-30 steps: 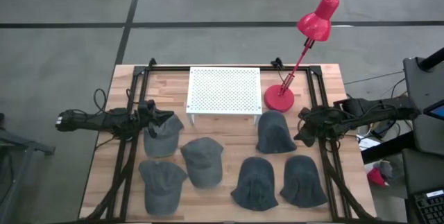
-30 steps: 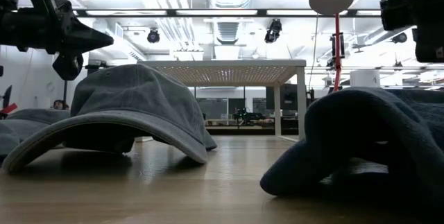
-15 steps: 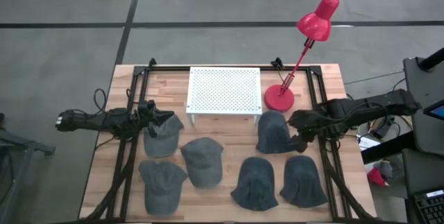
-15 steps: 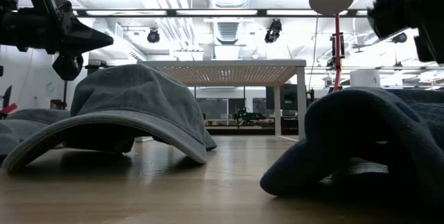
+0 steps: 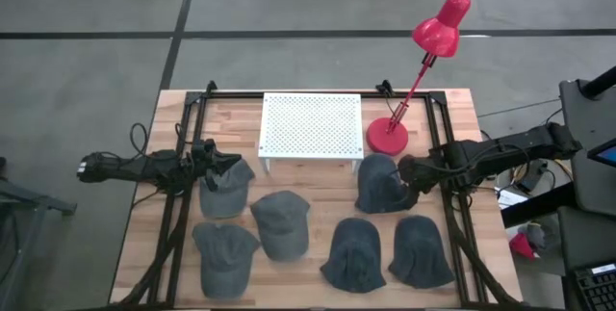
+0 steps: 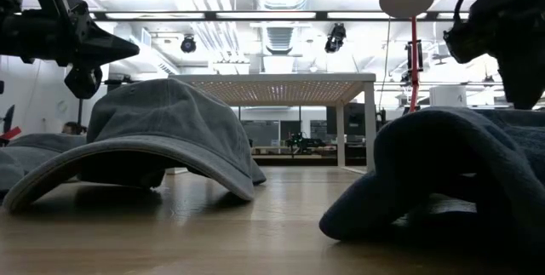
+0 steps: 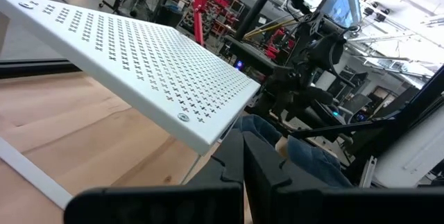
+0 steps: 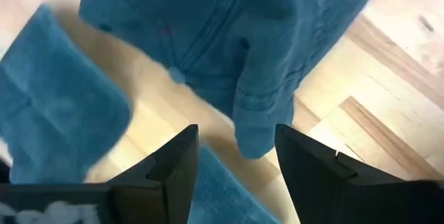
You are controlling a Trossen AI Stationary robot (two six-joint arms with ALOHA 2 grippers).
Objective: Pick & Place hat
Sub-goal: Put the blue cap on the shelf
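Note:
Several grey-blue hats lie on the wooden table (image 5: 318,181). My right gripper (image 5: 408,177) is open at the right edge of the back right hat (image 5: 377,184). In the right wrist view this hat (image 8: 229,37) fills the space ahead of the open gripper (image 8: 236,165). In the low view the right gripper (image 6: 511,71) stands just over the hat (image 6: 460,151). My left gripper (image 5: 229,164) is shut and empty, hovering over the back left cap (image 5: 225,192). The left gripper also shows in the low view (image 6: 128,51). My right gripper comes slanting down from the table's right, its open fingers (image 8: 173,161) on either side of a fold at the hat's right edge (image 8: 257,123). Whether they touch the hat I cannot tell. The hat lies flat on the table.
A white perforated stand (image 5: 311,126) stands at the back middle, with a red desk lamp (image 5: 389,136) to its right. Further hats lie at the middle (image 5: 281,222), front left (image 5: 223,253), front middle (image 5: 354,253) and front right (image 5: 421,250).
My right gripper has moved toward the table's left edge and down, onto the right edge of the back right hat. The hats lie as before.

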